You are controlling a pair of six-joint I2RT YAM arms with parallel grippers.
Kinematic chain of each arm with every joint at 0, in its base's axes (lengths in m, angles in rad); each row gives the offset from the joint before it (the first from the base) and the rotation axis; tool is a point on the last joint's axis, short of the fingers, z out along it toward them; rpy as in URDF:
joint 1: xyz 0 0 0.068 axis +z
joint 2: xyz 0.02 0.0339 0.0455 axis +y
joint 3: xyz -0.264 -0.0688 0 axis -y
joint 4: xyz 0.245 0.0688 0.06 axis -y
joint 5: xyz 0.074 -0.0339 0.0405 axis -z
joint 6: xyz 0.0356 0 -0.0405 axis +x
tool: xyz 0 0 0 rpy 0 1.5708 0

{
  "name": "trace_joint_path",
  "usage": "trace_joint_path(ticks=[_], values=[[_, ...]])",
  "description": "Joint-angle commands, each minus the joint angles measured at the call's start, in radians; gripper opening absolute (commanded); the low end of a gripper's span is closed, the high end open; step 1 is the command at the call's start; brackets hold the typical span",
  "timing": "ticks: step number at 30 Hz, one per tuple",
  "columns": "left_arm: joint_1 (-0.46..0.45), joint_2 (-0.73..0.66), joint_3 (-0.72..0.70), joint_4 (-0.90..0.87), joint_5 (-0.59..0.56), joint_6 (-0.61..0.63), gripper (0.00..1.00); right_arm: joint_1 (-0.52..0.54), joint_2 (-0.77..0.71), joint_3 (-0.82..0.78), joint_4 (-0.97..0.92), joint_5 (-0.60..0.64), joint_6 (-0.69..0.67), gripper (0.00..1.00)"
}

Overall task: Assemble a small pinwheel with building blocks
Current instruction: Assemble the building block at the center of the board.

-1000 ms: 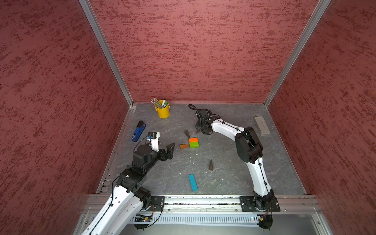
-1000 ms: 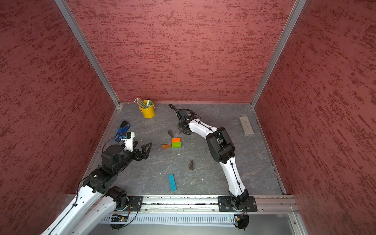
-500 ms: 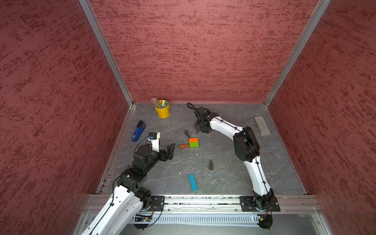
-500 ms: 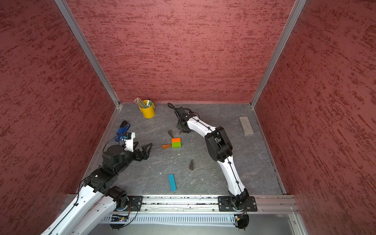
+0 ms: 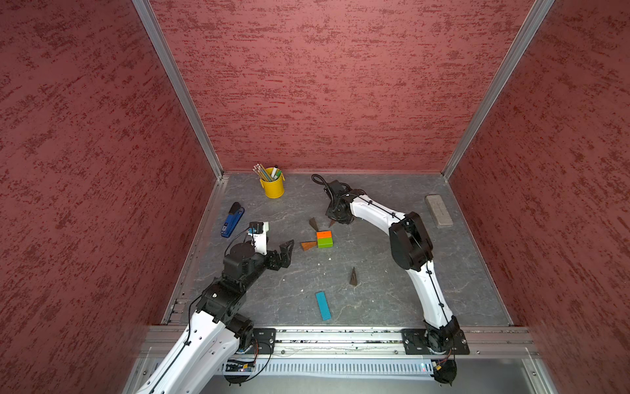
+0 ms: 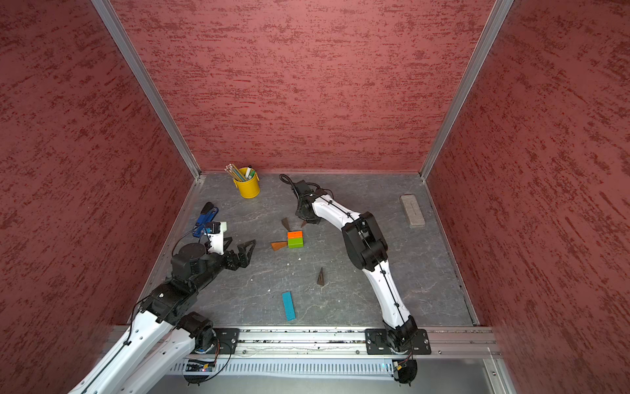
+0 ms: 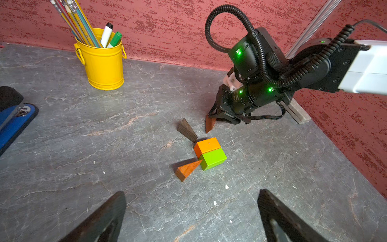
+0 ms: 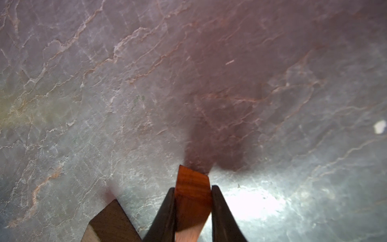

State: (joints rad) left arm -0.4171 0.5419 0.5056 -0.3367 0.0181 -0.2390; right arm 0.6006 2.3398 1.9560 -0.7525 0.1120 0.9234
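Counter (image 5: 381,307), grey and stone-patterned. Clock read with 6 at the arm bases and 12 at the back wall, centred on the block pair.

1. One blue bar (image 5: 323,305), lying flat at 6 o'clock, nearest the front rail and well apart from every other piece.
2. One flat wedge (image 5: 353,277), dark, point toward the back wall, at 5 o'clock between bar and block pair, touching neither.
3. Robot's left claw (image 5: 285,253) at 9 o'clock, jaws spread wide with nothing between them, aimed at the block pair. Its black fingers (image 7: 104,218) frame the left wrist view.
4. One green block (image 5: 325,242) and one orange block (image 5: 324,234), flat at centre, long sides touching, orange on the 12 o'clock side.
5. One red-brown wedge (image 7: 187,169), flat at 9 o'clock of the green block, tip against the pair's seam.
6. One dark wedge (image 7: 187,130) at 11 o'clock of the orange block, narrow end just beside its corner; contact cannot be told.
7. Robot's right claw (image 8: 193,188) at 1 o'clock of the orange block, pointing down, jaws clamped on the flat faces of a fourth wedge (image 7: 210,124). This wedge is reddish, narrow end down, apart from the blocks. Whether its tip meets the counter cannot be told.
8. One blue stapler (image 5: 232,220) at 10 o'clock by the left wall.
9. One grey eraser (image 5: 438,210) at 2 o'clock by the right wall.
10. One yellow bucket (image 5: 273,187) of pencils (image 5: 261,172) and markers at 11 o'clock, near the back wall.
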Motion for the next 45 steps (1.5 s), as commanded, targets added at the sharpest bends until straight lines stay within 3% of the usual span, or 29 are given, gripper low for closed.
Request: trace_joint_path(ticks=[1, 27, 36, 45], values=[[-0.005, -0.013, -0.007, 0.018, 0.006, -0.003, 1.0, 0.007, 0.02, 0.026, -0.011, -0.005, 0.003, 0.12], [-0.012, -0.023, -0.006, 0.019, 0.009, -0.002, 1.0, 0.03, 0.056, 0.095, -0.123, 0.043, -0.003, 0.15], [-0.012, -0.023, -0.003, 0.013, 0.012, 0.0, 1.0, 0.03, 0.058, 0.103, -0.102, 0.045, -0.002, 0.39], [-0.012, -0.021, -0.001, 0.013, 0.017, 0.003, 1.0, 0.031, 0.05, 0.117, -0.083, 0.069, -0.017, 0.48]])
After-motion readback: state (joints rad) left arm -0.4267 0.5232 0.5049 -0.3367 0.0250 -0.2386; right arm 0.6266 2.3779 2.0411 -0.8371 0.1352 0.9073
